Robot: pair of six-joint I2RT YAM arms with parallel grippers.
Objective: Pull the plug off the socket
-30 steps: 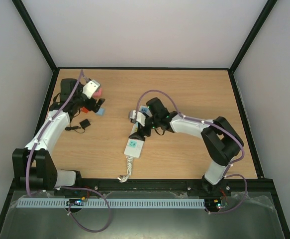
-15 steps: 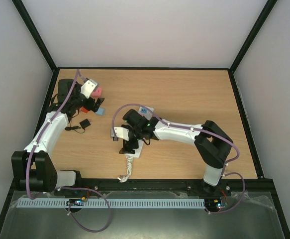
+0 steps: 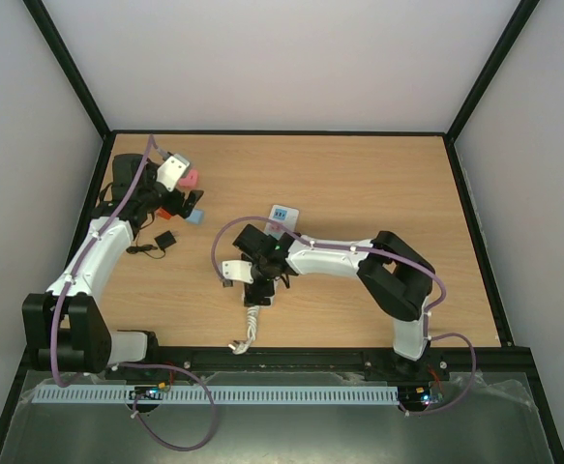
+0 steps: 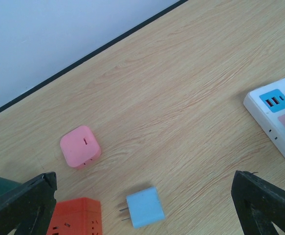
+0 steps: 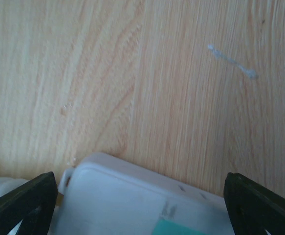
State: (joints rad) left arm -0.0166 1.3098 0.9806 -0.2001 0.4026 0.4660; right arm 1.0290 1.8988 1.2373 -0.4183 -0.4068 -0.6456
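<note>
Your R end effector (image 3: 255, 288) sits jaws wide either side of the socket (image 3: 282, 215) at its near end, not clamped. Socket lies mid-tabletop, running far-near, coiled cord (image 3: 248, 331) toward you. L end effector (image 4: 142, 196) also open, far left, over pink cube (image 4: 80, 146), blue plug (image 4: 144, 206), orange block (image 4: 76, 218).

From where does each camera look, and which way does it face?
Top: above and behind the bases, facing down on the table; left arm and right arm show.
Left wrist: faces down at a pink cube, a blue plug and the power strip's far end; left claw open at the bottom corners.
Right wrist: close above the power strip's cord end; right claw open.
Shared: the power strip.
</note>
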